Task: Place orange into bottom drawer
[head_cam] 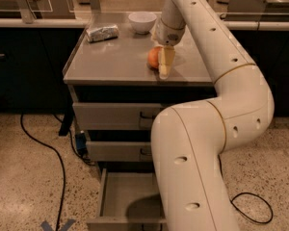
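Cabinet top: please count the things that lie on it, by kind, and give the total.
orange: 1
white bowl: 1
silvery foil packet: 1
Total: 3
The gripper is low over the cabinet top, at the orange.

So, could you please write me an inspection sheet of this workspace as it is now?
Surface: grey cabinet top, holding three things.
Job's things: orange on the top near its front right; bottom drawer pulled open, partly hidden by the arm.
Clutter: white bowl and foil packet at the back.
Claw: claw beside the orange, on its right.
Cables: black cable on the floor left, second cable right.
Surroundings: speckled floor; two upper drawers shut.
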### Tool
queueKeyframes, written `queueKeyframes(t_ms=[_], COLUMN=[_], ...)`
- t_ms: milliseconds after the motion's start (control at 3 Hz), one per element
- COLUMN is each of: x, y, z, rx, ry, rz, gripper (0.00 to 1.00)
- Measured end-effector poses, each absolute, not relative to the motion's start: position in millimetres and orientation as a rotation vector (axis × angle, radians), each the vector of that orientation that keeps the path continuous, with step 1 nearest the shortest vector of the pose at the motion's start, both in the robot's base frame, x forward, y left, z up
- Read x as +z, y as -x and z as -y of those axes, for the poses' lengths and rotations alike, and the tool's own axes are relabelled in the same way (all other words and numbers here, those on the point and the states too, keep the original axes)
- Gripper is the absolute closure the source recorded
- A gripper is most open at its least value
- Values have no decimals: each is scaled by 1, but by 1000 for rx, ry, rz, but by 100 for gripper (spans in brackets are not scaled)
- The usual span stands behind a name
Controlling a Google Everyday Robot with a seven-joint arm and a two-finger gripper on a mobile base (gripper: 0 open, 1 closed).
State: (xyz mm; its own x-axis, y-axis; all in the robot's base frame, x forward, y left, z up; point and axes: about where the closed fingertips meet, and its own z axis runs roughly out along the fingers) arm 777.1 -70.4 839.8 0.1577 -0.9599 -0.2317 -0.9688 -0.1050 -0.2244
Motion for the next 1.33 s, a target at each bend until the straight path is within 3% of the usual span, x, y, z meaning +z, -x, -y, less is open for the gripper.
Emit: queueKeyframes(t_ms=[333,1333], x=[833,833], y=[-777,-777], z=[65,65], rx=[64,64], ry=[2136,2136], rz=[-1838,-1838], gripper=[0,66])
